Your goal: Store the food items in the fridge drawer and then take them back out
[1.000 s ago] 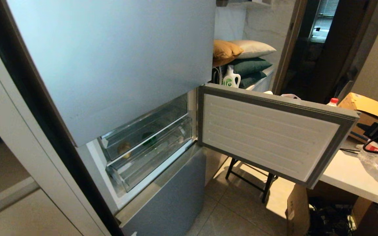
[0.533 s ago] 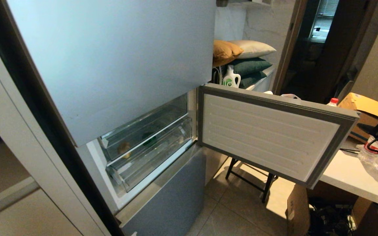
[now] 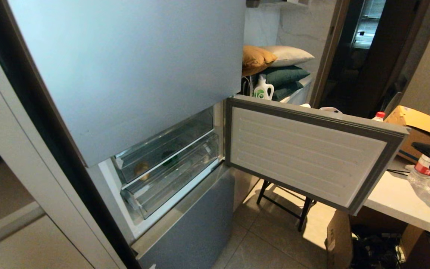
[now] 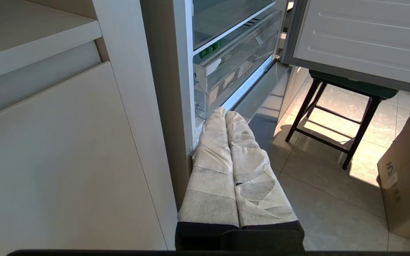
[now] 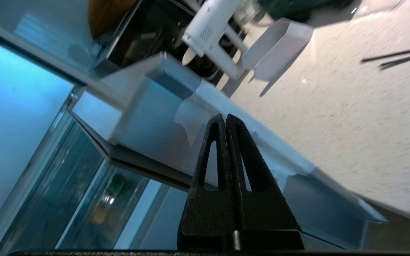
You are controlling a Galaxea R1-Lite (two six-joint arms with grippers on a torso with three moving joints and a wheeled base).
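The fridge drawer (image 3: 192, 130), clear plastic, sits pushed in behind the open middle door. Inside it lie the food items: a tan potato (image 3: 141, 169) and a dark green bell pepper (image 3: 170, 158). Both also show dimly through the plastic in the right wrist view, the pepper (image 5: 119, 183) above the potato (image 5: 100, 215). My right gripper (image 5: 225, 116) is shut and empty, hovering by the open door's outer top edge. In the head view the right gripper (image 3: 414, 144) is at the far right. My left gripper (image 4: 225, 113), wrapped in white tape, hangs shut low beside the fridge.
The open fridge door (image 3: 304, 153) swings out to the right over a dark stool (image 3: 286, 205). Behind it a white table (image 3: 394, 198) holds water bottles (image 3: 422, 168) and a cardboard box (image 3: 420, 121). Another carton (image 3: 340, 239) stands on the floor. Beige cabinets (image 4: 66, 160) flank the fridge's left.
My right gripper has drawn slightly toward the right edge of the head view and its wrist has rolled. The drawer, food and left arm have not moved.
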